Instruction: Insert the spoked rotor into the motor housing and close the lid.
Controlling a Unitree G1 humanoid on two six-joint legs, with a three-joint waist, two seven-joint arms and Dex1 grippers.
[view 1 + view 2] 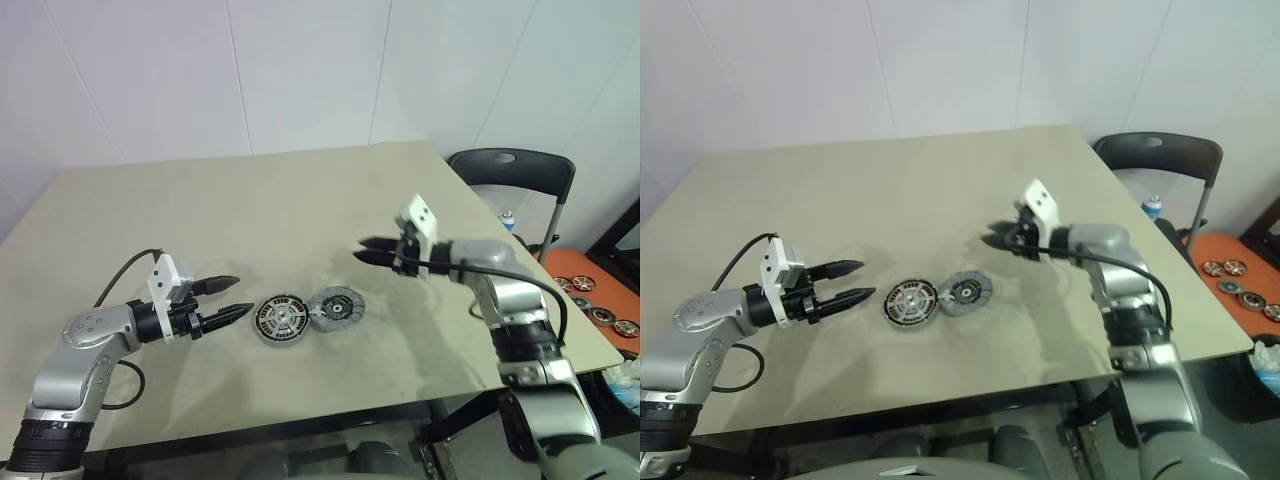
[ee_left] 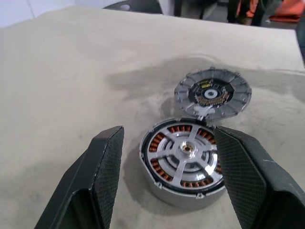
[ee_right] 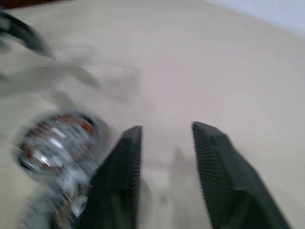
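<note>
Centrally, round copper-wound motor housing [image 1: 281,320] touching flat slotted lid [image 1: 336,307], left hand [image 1: 232,299] open, right hand [image 1: 362,250] empty, fingers parted.

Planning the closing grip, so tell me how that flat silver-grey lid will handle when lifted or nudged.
The lid looks like thin metal, so probably stiff and fairly light. It lies flat against the motor housing, so a nudge may slide it away. Its flat, low form suggests it won't roll, though its thin edge may be awkward to pinch.

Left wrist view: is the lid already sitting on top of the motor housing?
No, the lid lies on the table beside the motor housing, whose copper windings are uncovered.
</note>
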